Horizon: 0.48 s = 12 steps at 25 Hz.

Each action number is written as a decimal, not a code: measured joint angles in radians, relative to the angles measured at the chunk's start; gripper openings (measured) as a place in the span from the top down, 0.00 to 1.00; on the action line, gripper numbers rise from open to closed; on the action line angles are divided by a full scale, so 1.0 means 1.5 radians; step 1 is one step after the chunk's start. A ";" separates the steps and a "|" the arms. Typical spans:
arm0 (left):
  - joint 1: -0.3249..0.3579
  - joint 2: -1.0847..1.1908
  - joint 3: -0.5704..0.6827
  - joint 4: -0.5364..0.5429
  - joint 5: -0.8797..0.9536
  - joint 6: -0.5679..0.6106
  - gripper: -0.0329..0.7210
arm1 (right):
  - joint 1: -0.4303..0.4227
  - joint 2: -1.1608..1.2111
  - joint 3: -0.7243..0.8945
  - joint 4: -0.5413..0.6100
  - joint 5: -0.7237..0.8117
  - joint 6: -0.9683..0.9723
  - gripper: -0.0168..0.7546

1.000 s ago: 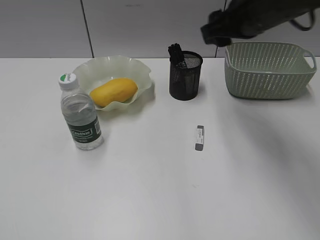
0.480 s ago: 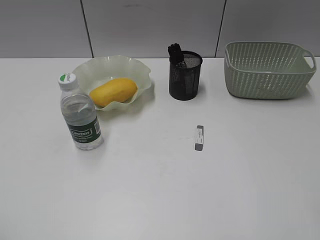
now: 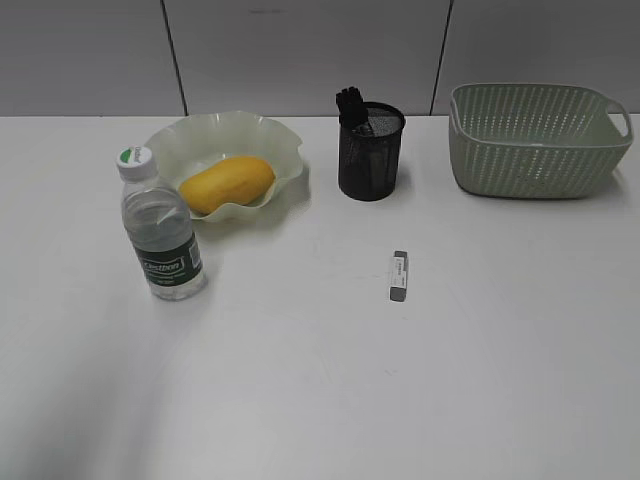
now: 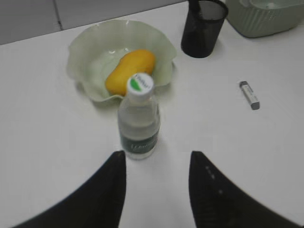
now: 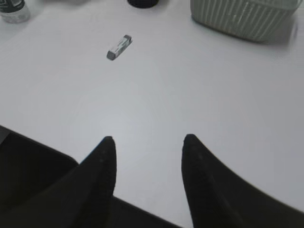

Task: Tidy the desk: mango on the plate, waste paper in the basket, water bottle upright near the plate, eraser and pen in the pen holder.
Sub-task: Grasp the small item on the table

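One mango (image 3: 227, 184) lies in the plate (image 3: 270, 135) near the desk's (image 3: 320, 400) back edge, left of the middle, its long axis slanting from front-left to back-right. One water bottle (image 3: 160, 228) stands upright just in front of the plate's left side, cap up. One pen holder (image 3: 371, 151) stands at the middle of the back edge with a dark pen (image 3: 350, 104) sticking up out of it. One basket (image 3: 540, 138) sits at the back right corner. One eraser (image 3: 399, 275) lies flat on the open desk in front of the holder, its long axis running front to back. No arm shows in this outside view.

From the left wrist, the left claw (image 4: 156, 164) hangs with its fingers apart and empty, just in front of the bottle (image 4: 138, 118); mango (image 4: 129, 72), plate (image 4: 85, 52), holder (image 4: 203, 28) and eraser (image 4: 249, 95) lie beyond.

From the right wrist, the right claw (image 5: 148, 152) hangs spread and empty over bare desk, the eraser (image 5: 118, 47) well beyond it, slanted, the basket (image 5: 237, 19) at the far right.
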State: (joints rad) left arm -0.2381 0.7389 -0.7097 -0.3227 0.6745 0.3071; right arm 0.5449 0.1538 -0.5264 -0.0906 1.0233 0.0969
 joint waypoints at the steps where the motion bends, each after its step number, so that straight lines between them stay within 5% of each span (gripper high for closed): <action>1: -0.016 0.052 -0.025 -0.017 -0.013 0.016 0.52 | 0.000 -0.021 0.005 -0.012 0.000 -0.003 0.50; 8: -0.239 0.353 -0.215 0.031 -0.112 0.001 0.52 | 0.000 -0.106 0.011 -0.034 0.006 -0.004 0.50; 12: -0.315 0.544 -0.329 0.053 -0.113 -0.051 0.52 | 0.000 -0.107 0.011 -0.034 0.009 -0.003 0.50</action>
State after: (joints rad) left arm -0.7108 1.5545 -1.2029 -0.2438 0.5052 0.2300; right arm 0.5449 -0.0070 -0.5105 -0.1422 1.0374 0.0919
